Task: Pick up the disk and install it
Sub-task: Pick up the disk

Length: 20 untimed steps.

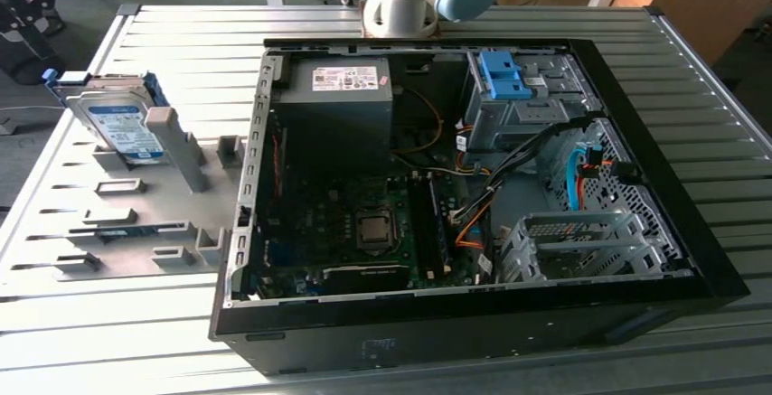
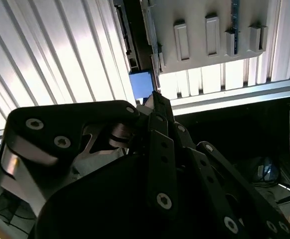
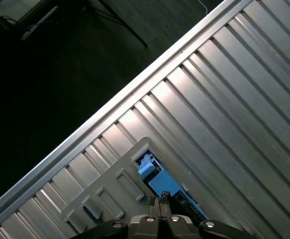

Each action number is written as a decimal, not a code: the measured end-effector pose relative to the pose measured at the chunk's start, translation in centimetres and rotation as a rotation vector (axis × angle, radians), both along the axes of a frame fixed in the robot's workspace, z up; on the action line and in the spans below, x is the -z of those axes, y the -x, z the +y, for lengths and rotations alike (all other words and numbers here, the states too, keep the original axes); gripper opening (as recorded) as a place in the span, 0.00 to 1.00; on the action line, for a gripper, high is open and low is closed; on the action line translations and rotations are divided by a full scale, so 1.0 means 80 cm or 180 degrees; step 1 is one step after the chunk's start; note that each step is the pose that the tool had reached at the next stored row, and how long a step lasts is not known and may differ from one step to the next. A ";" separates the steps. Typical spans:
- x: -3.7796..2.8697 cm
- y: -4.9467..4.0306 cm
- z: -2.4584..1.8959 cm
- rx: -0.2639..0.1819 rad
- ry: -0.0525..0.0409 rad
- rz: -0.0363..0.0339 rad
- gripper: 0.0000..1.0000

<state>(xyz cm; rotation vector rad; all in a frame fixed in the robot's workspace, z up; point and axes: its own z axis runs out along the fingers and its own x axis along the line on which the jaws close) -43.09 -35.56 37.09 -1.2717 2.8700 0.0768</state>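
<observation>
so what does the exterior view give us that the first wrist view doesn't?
Exterior view: the open computer case, with its motherboard and a blue bracket on the drive bay. First wrist view: the pincer, shut and empty, plus dark floor past the table edge. Both: the disk in the gray fixture on the table.

Disk [image 3: 161, 184] partly behind claw [image 3: 160, 202]
</observation>
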 end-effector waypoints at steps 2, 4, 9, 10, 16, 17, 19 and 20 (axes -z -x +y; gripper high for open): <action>0.0001 0.000 0.0000 -0.0114 0.0000 0.0000 0.11; 0.0002 0.000 0.0000 -0.0234 0.0000 0.0000 0.11; 0.0004 0.000 0.0000 -0.0507 0.0000 0.0000 0.11; 0.0004 0.000 0.0000 -0.0560 0.0000 0.0000 0.11; 0.0008 0.000 0.0000 -0.0890 0.0000 0.0000 0.11; 0.0008 0.000 0.0000 -0.0948 0.0000 0.0000 0.11; 0.0009 0.000 0.0000 -0.1058 0.0000 0.0000 0.11; 0.0010 0.000 0.0000 -0.1114 0.0000 0.0000 0.11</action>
